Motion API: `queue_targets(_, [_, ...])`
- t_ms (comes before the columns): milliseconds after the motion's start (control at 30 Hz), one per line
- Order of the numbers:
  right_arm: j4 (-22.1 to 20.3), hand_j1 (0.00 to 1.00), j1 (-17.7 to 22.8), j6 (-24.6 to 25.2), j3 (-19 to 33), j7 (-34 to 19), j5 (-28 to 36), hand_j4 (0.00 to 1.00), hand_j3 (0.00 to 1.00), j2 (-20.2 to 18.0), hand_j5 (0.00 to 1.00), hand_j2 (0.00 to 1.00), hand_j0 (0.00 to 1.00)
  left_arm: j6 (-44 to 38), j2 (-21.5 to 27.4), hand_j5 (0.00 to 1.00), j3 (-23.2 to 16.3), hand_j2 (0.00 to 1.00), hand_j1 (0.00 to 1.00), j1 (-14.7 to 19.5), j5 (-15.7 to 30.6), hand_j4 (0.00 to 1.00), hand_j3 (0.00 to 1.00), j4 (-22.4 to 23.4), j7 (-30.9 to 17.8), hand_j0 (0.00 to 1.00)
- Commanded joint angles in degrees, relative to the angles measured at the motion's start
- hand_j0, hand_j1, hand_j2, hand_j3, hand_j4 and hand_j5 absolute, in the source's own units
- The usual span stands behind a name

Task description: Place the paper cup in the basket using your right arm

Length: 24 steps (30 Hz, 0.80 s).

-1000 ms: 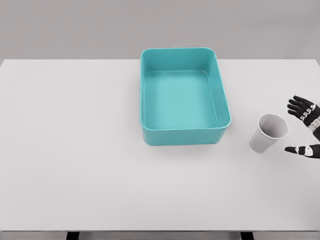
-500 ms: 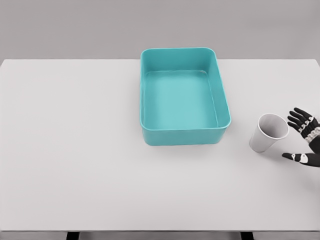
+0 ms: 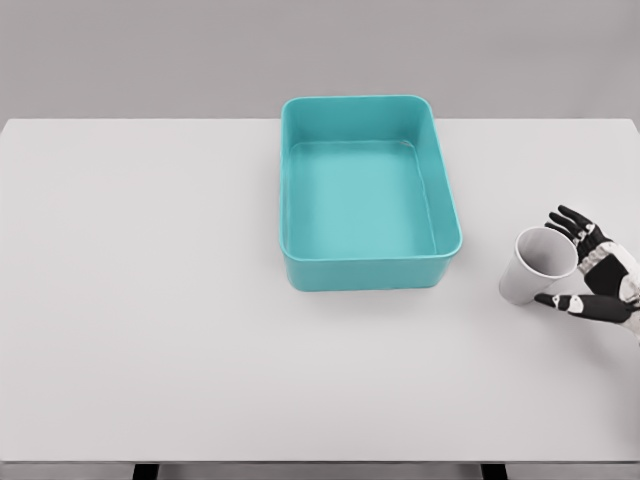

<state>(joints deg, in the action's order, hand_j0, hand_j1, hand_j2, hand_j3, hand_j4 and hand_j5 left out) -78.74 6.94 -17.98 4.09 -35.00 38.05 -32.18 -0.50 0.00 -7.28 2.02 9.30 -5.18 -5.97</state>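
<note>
Paper cup [image 3: 537,265] stands on tabletop [image 3: 150,300], right of basket [image 3: 368,195]. Right hand [image 3: 585,270] is spread around it, not yet clenched. Judged light, thin-walled, easily crushed; mid-wall grip advised.

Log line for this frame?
right hand: open, around white paper cup | cup: upright on table, not lifted | teal plastic basket: empty

No legible text or labels anywhere, at least at this resolution.
</note>
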Motion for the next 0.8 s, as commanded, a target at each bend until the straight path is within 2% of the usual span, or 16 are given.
queue_targets(0, [0.3, 1.0, 0.0, 0.0, -1.0, 0.0, 0.3, 1.0, 1.0, 0.1, 1.0, 1.0, 1.0, 0.0, 0.0, 1.0, 0.0, 1.0, 1.0, 0.0, 0.0, 1.0, 1.0, 0.0, 0.0, 1.0])
queue_targets(167, [1.7, 1.0, -1.3, 0.0, -1.0, 0.0, -2.9, 1.0, 1.0, 2.9, 1.0, 1.0, 1.0, 0.0, 0.0, 1.0, 0.0, 1.0, 1.0, 0.0, 0.0, 1.0, 1.0, 0.0, 0.0, 1.0])
queue_targets(667, [1.7, 1.0, -1.3, 0.0, -1.0, 0.0, -3.2, 1.0, 1.0, 3.0, 1.0, 1.0, 1.0, 0.0, 0.0, 1.0, 0.0, 1.0, 1.0, 0.0, 0.0, 1.0, 1.0, 0.0, 0.0, 1.0])
queue_targets(767, [1.6, 0.97, -1.3, 0.1, -1.1, 0.0, -4.9, 0.97, 0.97, 3.1, 0.97, 0.97, 0.97, 0.0, 0.0, 1.0, 0.0, 1.0, 1.0, 0.0, 0.0, 1.0, 1.0, 0.0, 0.0, 1.0])
